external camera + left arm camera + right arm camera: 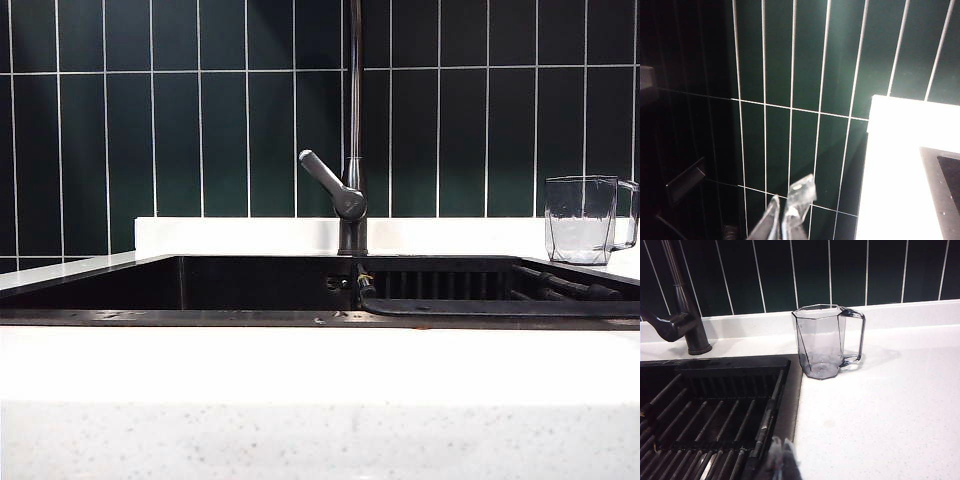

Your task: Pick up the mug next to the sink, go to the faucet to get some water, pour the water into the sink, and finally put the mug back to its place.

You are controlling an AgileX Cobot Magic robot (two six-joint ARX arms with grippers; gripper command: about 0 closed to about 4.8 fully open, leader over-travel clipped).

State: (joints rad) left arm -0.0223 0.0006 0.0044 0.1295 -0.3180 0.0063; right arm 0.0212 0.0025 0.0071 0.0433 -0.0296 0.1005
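Observation:
The clear faceted mug [583, 218] stands upright on the white countertop right of the sink [250, 318], its handle turned to the right. It also shows in the right wrist view, mug [823, 340], beside the sink's rim [790, 405]. The dark faucet [351, 190] rises behind the basin with its grey lever angled left; faucet [682, 305] also appears here. My right gripper [782, 457] is shut and empty, well short of the mug, over the sink's right edge. My left gripper [790, 207] is shut on nothing, facing the green tiled wall. Neither gripper appears in the exterior view.
A black ribbed rack [705, 425] lies in the right part of the basin. White countertop [880, 405] spreads around the mug, and a strip of countertop [895, 165] shows by the left gripper. Dark green tiles [200, 110] back the whole scene.

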